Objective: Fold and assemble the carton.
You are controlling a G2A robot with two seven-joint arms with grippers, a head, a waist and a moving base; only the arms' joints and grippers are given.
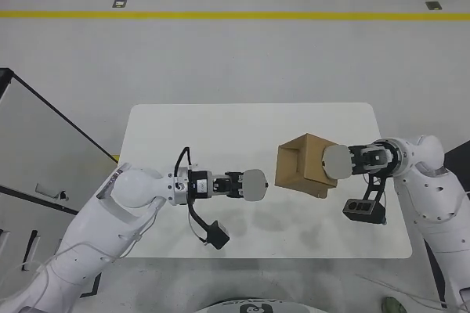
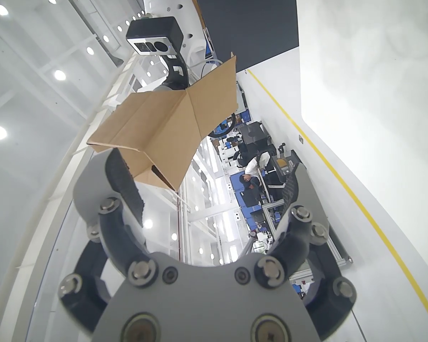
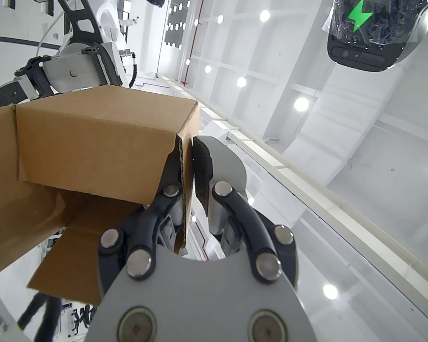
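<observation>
A brown cardboard carton (image 1: 304,165) hangs above the right half of the white table (image 1: 219,125), partly squared up with flaps loose. My right gripper (image 1: 338,163) is shut on one carton wall; in the right wrist view the corrugated edge (image 3: 184,176) sits pinched between the pads, one black pad (image 3: 202,172) showing. My left gripper (image 1: 254,186) is level with the carton's other side, a short gap away, open and holding nothing. In the left wrist view the carton (image 2: 164,126) floats ahead of the spread fingers (image 2: 123,176), its flaps splayed.
The table's near edge (image 1: 266,257) and rounded corners bound the work area. A light grey cabinet (image 1: 16,141) with black trim stands off the table's left side. A yellow floor line (image 1: 235,15) runs behind. The right arm's wrist camera (image 1: 363,209) hangs below the carton's right side.
</observation>
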